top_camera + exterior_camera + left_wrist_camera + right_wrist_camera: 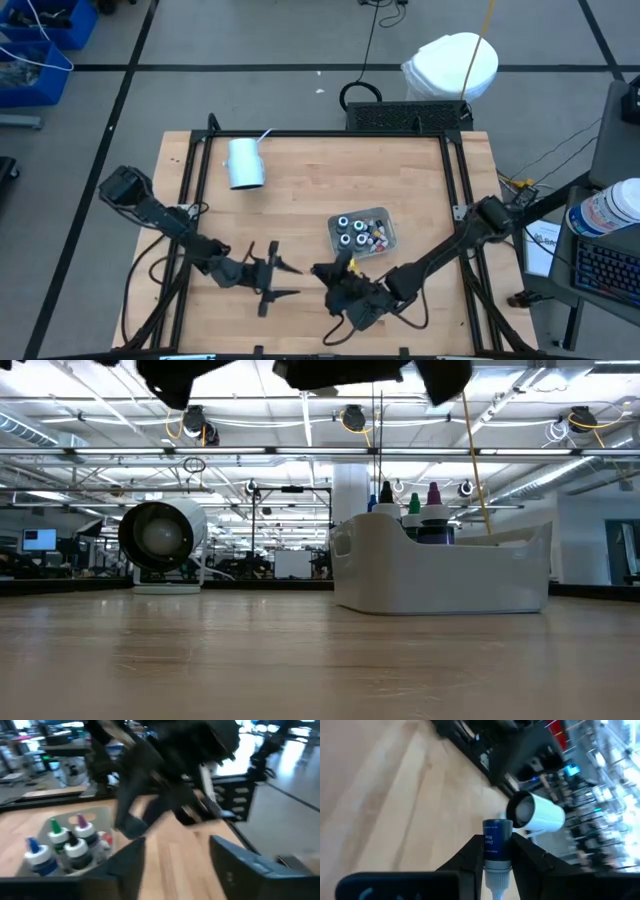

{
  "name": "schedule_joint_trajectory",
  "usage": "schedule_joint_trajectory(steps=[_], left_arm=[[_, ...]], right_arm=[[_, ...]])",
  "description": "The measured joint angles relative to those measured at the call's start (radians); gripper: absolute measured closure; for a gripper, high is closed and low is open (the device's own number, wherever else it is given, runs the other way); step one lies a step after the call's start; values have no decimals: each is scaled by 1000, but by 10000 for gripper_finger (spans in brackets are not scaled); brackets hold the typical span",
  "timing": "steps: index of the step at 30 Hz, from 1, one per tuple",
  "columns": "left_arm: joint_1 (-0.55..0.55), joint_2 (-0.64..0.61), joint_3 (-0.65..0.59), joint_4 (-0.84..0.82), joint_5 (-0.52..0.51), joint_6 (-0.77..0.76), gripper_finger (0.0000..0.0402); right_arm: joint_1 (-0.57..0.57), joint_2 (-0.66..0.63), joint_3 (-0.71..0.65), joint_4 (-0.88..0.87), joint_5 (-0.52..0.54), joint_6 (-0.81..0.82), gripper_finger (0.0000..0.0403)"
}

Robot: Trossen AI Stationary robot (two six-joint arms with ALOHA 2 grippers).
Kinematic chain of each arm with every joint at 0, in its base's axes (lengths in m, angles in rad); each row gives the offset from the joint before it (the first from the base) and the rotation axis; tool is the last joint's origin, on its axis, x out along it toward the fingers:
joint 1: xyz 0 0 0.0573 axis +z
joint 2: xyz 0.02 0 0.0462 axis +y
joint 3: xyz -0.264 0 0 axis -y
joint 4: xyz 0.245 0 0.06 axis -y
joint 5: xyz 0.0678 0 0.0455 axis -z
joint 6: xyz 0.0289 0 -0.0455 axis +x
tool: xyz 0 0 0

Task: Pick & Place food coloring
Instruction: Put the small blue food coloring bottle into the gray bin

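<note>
While the right pincer (pixel 494 851) is clamping a blue food coloring bottle (pixel 496 844) upside down between its fingers, at lower centre of the high view, the left pincer (pixel 282 279) is hanging just beside it, spread open and holding nothing. The other bottles (pixel 358 232) are sitting upright in the tray (pixel 334 228) at centre right, presumably for grouping. A cup (pixel 244 163) is lying on the counter (pixel 320 180) at upper left.

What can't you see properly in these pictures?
- Bottles in the tray, high view: too small to count or tell colours apart.
- Cap end of the blue bottle, right wrist view: cut off by the picture's edge, between the right gripper fingers.
- Both grippers, low view: cut off by the top edge.
- Left gripper, left wrist view: nothing shows between its open fingers; the other arm in front of it is blurred.
</note>
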Motion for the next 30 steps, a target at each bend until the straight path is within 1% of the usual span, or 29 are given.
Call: schedule_joint_trajectory(steps=[3,5,7,9,12,16,20,26,28,30], left_arm=[[36,7,22,7,-14,-40,127],[60,7,23,3,-16,-87,96],[84,8,23,-2,-35,-134,75],[102,8,24,-28,-68,-178,64],[136,8,24,-74,-84,-224,62],[166,8,24,-89,-13,-239,72],[178,14,24,-88,-6,-240,80],[179,36,24,-85,-3,-238,79],[181,44,24,-79,-3,-234,83],[182,48,23,-74,-1,-231,89]], right_arm=[[1,35,0,59,64,-95,330],[1,54,0,82,110,-147,330],[1,65,0,77,148,-170,333],[0,69,0,89,151,-171,334],[0,68,0,109,155,-177,331],[-8,68,0,110,146,-197,328],[-21,68,0,109,140,-190,330],[-32,68,0,114,77,-181,328],[-39,68,-1,109,49,-181,328],[-43,68,-2,108,47,-175,329]])
